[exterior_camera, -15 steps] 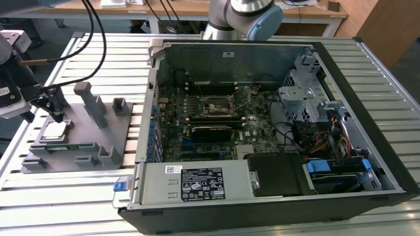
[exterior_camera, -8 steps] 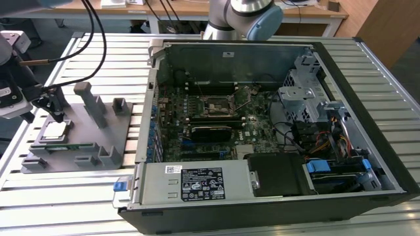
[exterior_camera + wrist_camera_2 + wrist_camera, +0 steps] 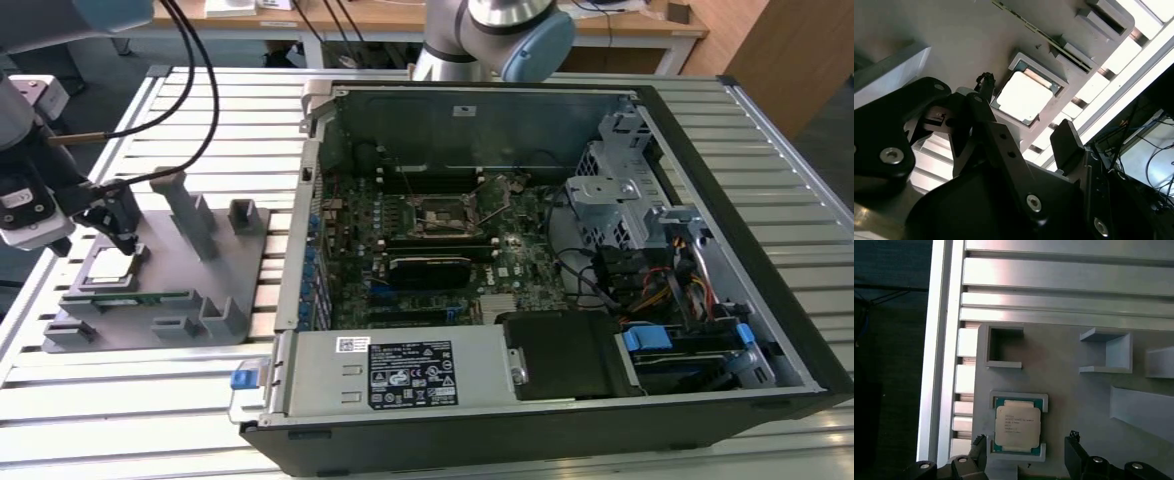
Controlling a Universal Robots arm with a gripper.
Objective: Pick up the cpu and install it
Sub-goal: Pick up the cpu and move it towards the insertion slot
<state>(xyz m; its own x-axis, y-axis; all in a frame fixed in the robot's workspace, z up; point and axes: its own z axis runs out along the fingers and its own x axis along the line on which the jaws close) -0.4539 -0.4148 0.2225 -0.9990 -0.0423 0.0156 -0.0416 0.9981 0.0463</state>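
Note:
The cpu (image 3: 111,268) is a small square chip with a silver-grey top, lying flat in a framed pocket of the grey fixture (image 3: 200,270) at the exterior view's left. It is seen from close up in both wrist views (image 3: 1018,426) (image 3: 1024,95). My gripper (image 3: 116,235) hangs just above it, open and holding nothing. In both wrist views one black finger (image 3: 979,442) (image 3: 985,85) stands on each side of the chip. The open computer case (image 3: 747,200) holds the motherboard with its square socket (image 3: 447,215).
A green memory stick (image 3: 134,297) lies in a slot of the fixture beside the cpu. Upright grey posts (image 3: 180,205) rise from the fixture near my gripper. The slatted aluminium table (image 3: 147,400) carries everything. The arm's base (image 3: 494,30) stands behind the case.

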